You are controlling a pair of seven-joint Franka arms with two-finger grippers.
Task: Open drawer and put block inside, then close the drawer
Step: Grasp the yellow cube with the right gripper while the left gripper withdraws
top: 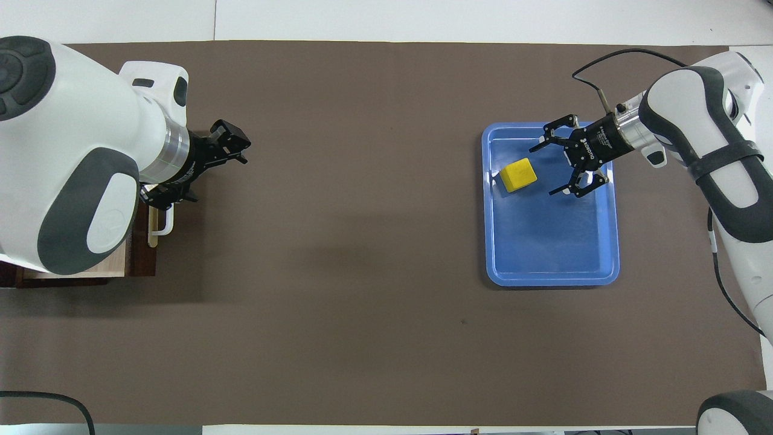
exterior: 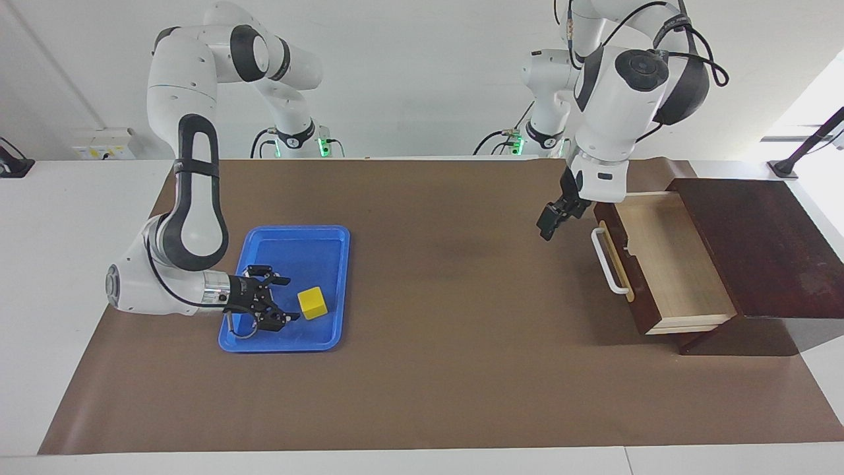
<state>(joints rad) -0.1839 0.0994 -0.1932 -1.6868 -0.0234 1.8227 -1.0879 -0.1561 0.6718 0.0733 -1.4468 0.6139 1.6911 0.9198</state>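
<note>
The drawer stands pulled out of its dark box, its pale inside bare and its white handle facing the middle of the table. In the overhead view my left arm hides most of the drawer; the handle still shows. My left gripper hangs open in the air beside the handle, touching nothing. The yellow block lies in the blue tray. My right gripper is low over the tray, open, its fingertips just short of the block.
The brown mat covers the table between the tray and the drawer. The dark box sits at the left arm's end of the table, at the mat's edge. The tray holds only the block.
</note>
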